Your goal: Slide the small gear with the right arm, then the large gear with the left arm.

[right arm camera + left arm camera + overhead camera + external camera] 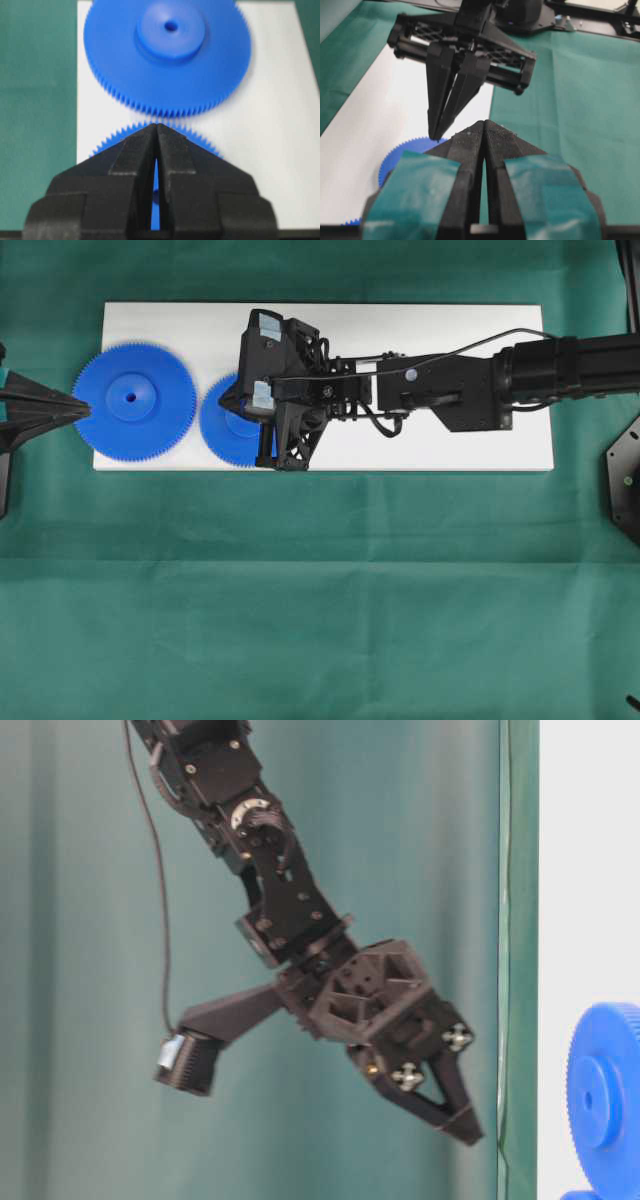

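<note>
The small gear (225,425) lies flat on the white board (450,450), left of the middle of the overhead picture, mostly hidden under the right arm (450,390). The large gear (134,401) sits just to its left. In the right wrist view their teeth look very close, maybe touching.

The step now looks like sliding the small gear. To do it well, the tip should press down gently and push slowly and straight, so the gear stays flat and does not bump the big one away.

The right arm reaches in from the right edge, bent down over the gear. Its claw (157,131) is pinched shut, holding nothing.

The left claw (78,406) waits at the left edge, by the large gear's rim, closed to a point.
</note>
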Robot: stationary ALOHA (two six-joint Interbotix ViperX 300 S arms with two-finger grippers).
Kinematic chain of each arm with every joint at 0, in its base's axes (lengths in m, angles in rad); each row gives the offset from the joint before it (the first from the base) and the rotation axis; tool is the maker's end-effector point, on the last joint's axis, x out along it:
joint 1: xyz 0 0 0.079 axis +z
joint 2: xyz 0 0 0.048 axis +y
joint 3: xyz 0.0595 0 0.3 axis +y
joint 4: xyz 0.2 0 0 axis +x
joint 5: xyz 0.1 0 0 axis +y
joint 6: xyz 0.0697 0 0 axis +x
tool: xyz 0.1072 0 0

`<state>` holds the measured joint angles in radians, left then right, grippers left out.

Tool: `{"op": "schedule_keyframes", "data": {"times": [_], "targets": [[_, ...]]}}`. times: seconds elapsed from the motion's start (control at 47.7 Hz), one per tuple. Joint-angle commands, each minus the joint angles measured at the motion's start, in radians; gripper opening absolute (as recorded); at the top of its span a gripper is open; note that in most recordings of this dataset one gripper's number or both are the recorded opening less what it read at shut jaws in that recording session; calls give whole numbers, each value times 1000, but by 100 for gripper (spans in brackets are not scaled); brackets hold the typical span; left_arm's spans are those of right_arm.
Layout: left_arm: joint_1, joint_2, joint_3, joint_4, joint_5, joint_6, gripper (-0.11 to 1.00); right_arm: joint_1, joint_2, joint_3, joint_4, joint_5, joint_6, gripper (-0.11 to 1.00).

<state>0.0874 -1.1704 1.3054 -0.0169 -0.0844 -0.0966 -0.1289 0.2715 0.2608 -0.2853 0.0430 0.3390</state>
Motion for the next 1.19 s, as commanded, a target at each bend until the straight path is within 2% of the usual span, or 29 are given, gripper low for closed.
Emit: {"op": "schedule_keyframes", "data": {"times": [0.0,0.482,0.901,1.174], "targets": [[-2,12,-12,-2,-5,-6,0,3,-51,-23,-17,-14,-2,50],[0,12,-8,-2,-5,-20,0,-2,61,-17,-20,9,2,50],[0,12,-8,-2,-6,-20,0,-6,100,-5,-20,98,2,50],[-2,12,-8,-2,-5,-20,0,-11,121,17,-20,101,2,50]]}}
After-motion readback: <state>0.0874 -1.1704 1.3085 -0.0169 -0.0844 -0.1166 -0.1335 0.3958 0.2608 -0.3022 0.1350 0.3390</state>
